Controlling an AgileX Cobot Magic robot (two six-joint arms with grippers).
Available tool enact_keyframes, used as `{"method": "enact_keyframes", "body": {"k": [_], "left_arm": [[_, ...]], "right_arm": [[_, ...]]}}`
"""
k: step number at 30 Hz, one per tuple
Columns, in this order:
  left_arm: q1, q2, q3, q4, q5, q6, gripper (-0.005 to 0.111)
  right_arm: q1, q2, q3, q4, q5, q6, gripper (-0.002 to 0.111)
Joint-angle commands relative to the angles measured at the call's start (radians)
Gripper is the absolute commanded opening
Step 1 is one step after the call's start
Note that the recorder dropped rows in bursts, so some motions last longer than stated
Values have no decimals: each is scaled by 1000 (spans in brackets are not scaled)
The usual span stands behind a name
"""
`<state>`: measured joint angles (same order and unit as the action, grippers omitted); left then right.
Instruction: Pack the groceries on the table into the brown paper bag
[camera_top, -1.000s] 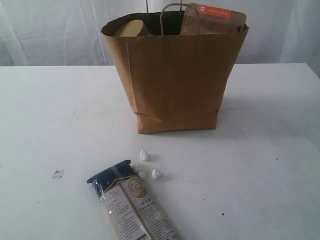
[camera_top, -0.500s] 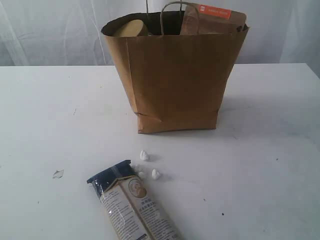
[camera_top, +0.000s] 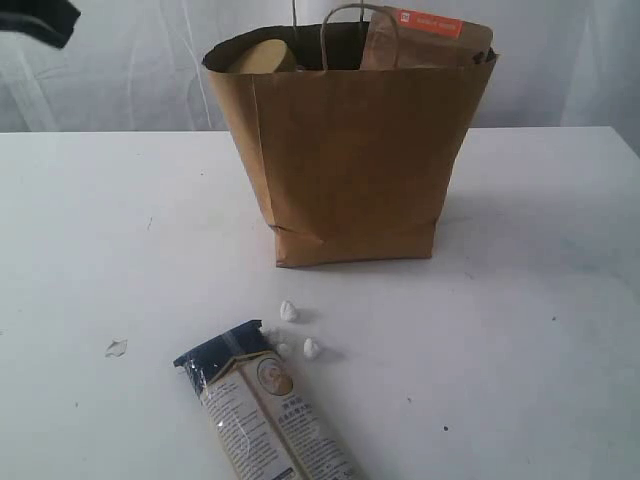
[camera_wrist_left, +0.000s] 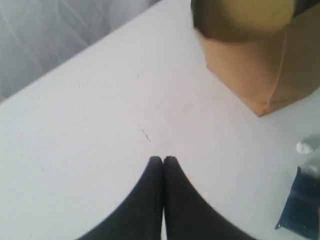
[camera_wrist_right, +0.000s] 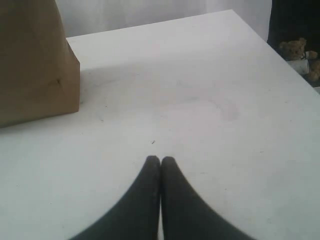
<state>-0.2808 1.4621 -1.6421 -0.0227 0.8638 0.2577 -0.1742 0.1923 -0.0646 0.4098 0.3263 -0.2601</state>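
Brown paper bag (camera_top: 350, 170) upright mid-table, 1 packet plus lumps loose in front of it, both grippers closed on nothing.

Table (camera_top: 90, 220): flat matte white top with faint specks. Bag: stiff kraft paper, boxy, creased near the base, mouth open, twisted paper loop handle (camera_top: 345, 20) standing up. Long noodle packet (camera_top: 265, 405): glossy film, dark blue top end, pale printed body, lying flat and angled near the front edge, well apart from the bag. Brown pouch (camera_top: 430, 40) with red label pokes out of the bag's right side; tan round jar lid (camera_top: 262, 55) shows at its left. Small white lumps (camera_top: 288, 311), irregular, sit between bag and packet, just beside the blue end. Pale flat scrap (camera_top: 116, 348) left of the packet. Left gripper (camera_wrist_left: 163, 160): black curved fingers pressed together, above bare table, holding nothing. Right gripper (camera_wrist_right: 160, 160): same, tips together, empty.
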Motion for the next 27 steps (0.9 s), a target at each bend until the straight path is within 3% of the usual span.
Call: {"method": "enact_keyframes", "body": {"k": [1, 7, 10, 12, 15, 20, 24, 27], "left_arm": [[-1, -39, 196, 23, -39, -72, 0], [6, -300, 667, 31, -470, -222, 0], [53, -501, 920, 31, -821, -291, 0], [78, -581, 1024, 23, -924, -294, 0], [114, -693, 1131, 23, -940, -333, 0], [129, -902, 1326, 23, -810, -430, 0], [129, -1002, 1411, 23, -828, -496, 0], [129, -1024, 1457, 23, -880, -492, 0]], "right_arm": [[4, 4, 4, -5, -10, 2, 0], [4, 4, 4, 36, -88, -25, 0], [4, 4, 4, 275, -145, 64, 0], [4, 4, 4, 386, -147, 131, 0], [4, 4, 4, 508, -131, 239, 0], [4, 4, -27, 755, -160, 237, 0], [4, 27, -264, 835, -142, -53, 0], [4, 113, -442, 835, 1, -369, 0]]}}
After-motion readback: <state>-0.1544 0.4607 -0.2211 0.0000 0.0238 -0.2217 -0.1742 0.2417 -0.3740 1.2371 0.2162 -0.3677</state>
